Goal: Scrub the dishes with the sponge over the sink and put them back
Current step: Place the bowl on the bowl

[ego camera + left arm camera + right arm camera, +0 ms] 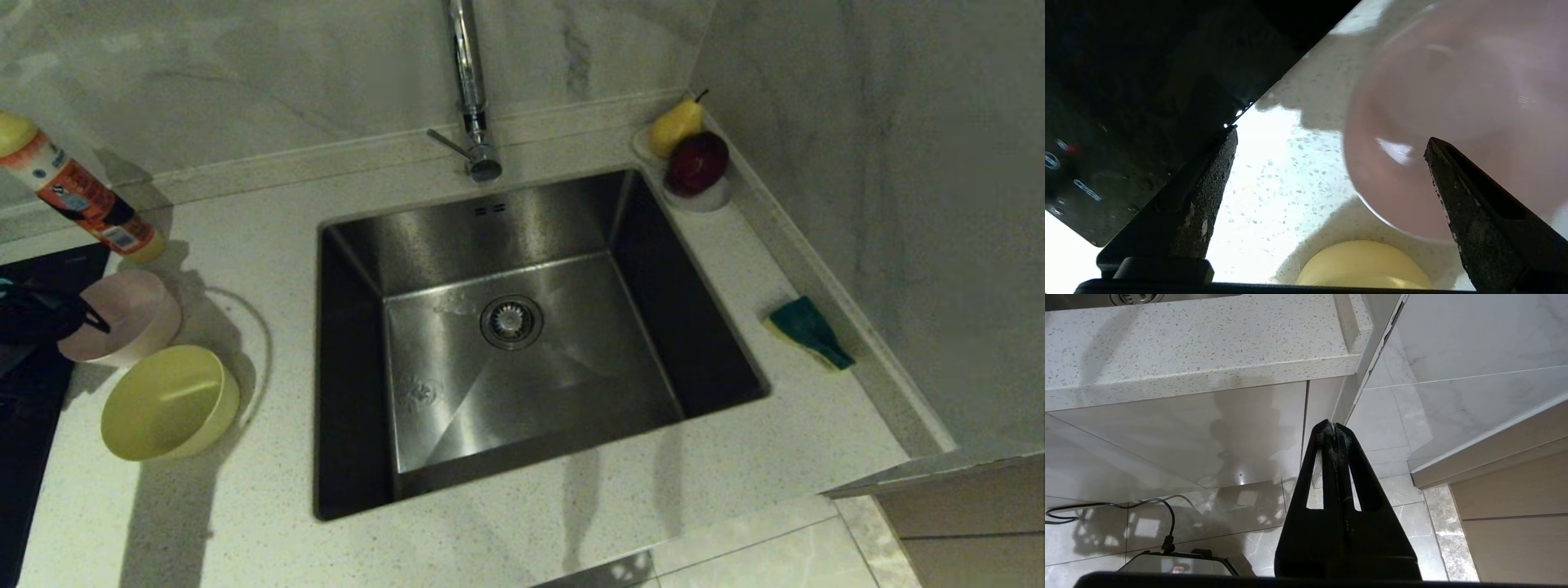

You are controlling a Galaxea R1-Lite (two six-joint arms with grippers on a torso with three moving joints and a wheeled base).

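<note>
A pale pink bowl (122,318) and a yellow bowl (167,402) stand on the counter to the left of the steel sink (424,245). My left gripper (86,317) reaches in from the left edge, its tip over the pink bowl's rim. In the left wrist view this gripper (1331,136) is open wide. The pink bowl (1453,106) lies partly between the fingers (1457,192) with nothing gripped, and the yellow bowl (1363,265) is just beneath. The sponge (808,331), green over yellow, lies on the counter right of the sink. My right gripper (1334,426) hangs shut out past the counter's front edge.
A black cooktop (33,392) borders the bowls on the left. An orange detergent bottle (77,192) leans at the back left. The tap (472,90) rises behind the sink. A white dish (704,198) with a pear and an apple sits in the back right corner.
</note>
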